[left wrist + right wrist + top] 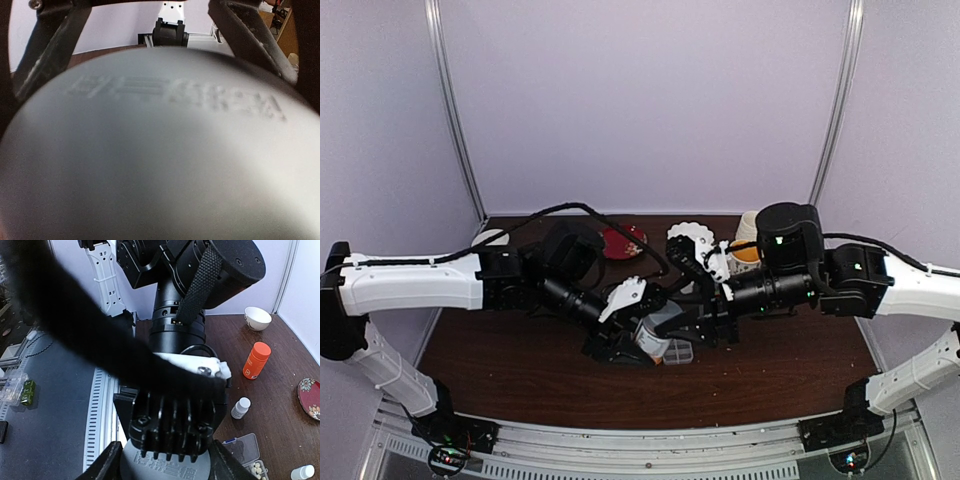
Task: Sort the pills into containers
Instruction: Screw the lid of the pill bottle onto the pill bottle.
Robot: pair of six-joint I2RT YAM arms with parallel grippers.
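The left gripper [150, 60] is clamping the grey bottle [160, 160], which is filling nearly its whole view. The right gripper [165, 465] is sitting at the bottom of its frame with a finger on each side of the bottle's lettered end. I cannot tell whether it is pinching yet. This looks like the lid being opened. To do it well, the right jaws should be seating squarely on the lid before twisting, while the left is holding the body firm so that nothing spills.

The clear pill box [242, 447] is lying at lower right, with pills [257, 469] showing in a cell at the bottom edge. Near it on the brown table [285, 430] a white bottle [241, 407] and an orange bottle [256, 360] are standing. A bowl [257, 317] is sitting at upper right and a plate [310, 397] at the right edge. Pale walls are closing off the far side.
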